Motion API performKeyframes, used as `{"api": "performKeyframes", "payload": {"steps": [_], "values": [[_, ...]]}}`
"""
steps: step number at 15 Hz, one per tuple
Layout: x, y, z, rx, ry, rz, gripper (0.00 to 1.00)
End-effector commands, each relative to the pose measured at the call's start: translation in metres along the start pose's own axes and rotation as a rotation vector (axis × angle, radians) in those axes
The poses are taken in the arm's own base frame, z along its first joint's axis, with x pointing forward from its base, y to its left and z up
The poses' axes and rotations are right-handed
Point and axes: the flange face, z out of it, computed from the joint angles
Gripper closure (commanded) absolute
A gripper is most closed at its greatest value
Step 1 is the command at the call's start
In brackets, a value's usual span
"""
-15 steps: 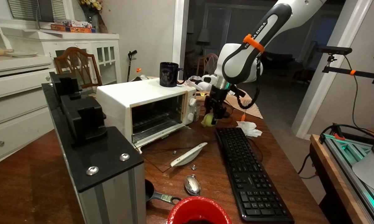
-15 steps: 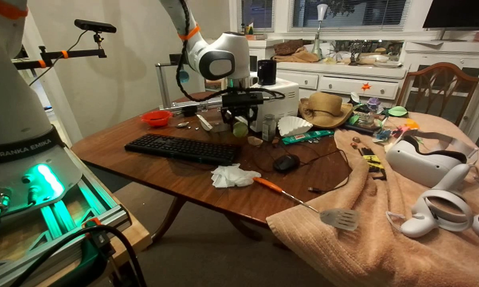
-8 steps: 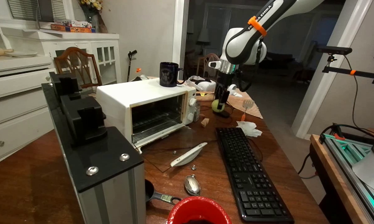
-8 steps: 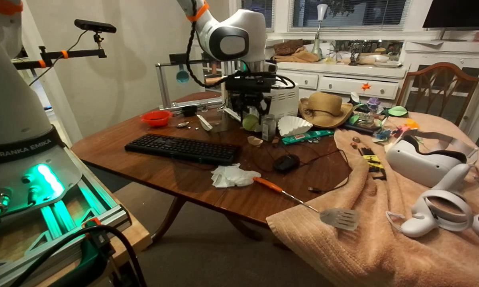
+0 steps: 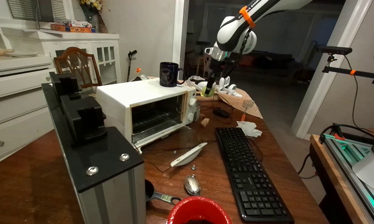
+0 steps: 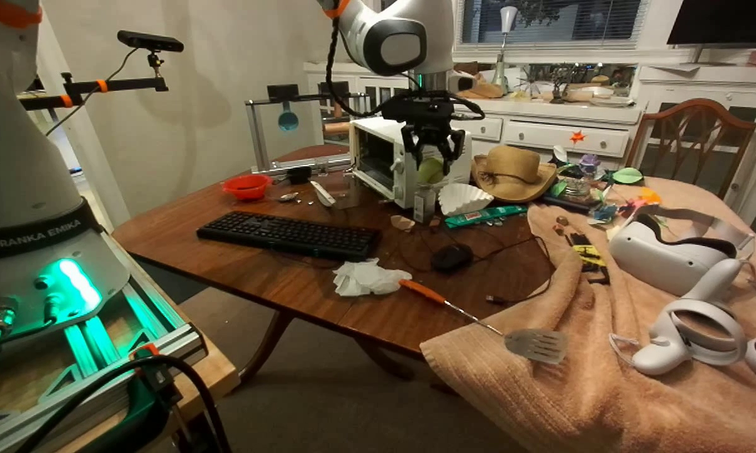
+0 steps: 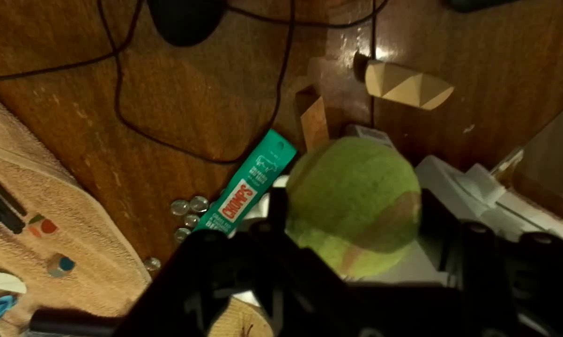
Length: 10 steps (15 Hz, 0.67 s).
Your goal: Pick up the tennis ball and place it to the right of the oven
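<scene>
The yellow-green tennis ball [image 7: 351, 196] sits between the two black fingers of my gripper [image 6: 431, 165], which touch it on both sides. The ball [image 5: 208, 92] hangs above the table beside the knob end of the white oven [image 5: 137, 91]. In an exterior view the ball [image 6: 430, 170] is just above a small glass jar [image 6: 424, 202] and in front of the oven's side. The oven's knob edge also shows at the right of the wrist view [image 7: 455, 187]. The oven's dark glass front [image 5: 157, 116] faces the keyboard.
A dark mug [image 5: 169, 74] stands on the oven. Near the jar are a coffee filter [image 6: 465, 199], a straw hat [image 6: 515, 173], a green snack packet [image 7: 246, 187] and a brown paper piece [image 5: 205, 122]. A mouse [image 6: 451, 258] with cable and a keyboard [image 6: 290, 234] lie nearby.
My gripper, holding the ball, has moved from near the keyboard's end up and along past the oven's knob end. The ball is higher above the table now and stays held.
</scene>
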Motion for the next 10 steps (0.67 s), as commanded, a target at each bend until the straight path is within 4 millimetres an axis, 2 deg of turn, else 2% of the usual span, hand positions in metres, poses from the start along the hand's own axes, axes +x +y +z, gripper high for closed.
{"api": "performKeyframes", "payload": {"steps": [1,5,10], "values": [[0.027,0.027,0.01,-0.021,0.028,0.122,0.58],[0.045,0.06,0.016,-0.045,0.061,0.289,0.58],[0.045,0.102,0.035,-0.075,0.074,0.492,0.58]]}}
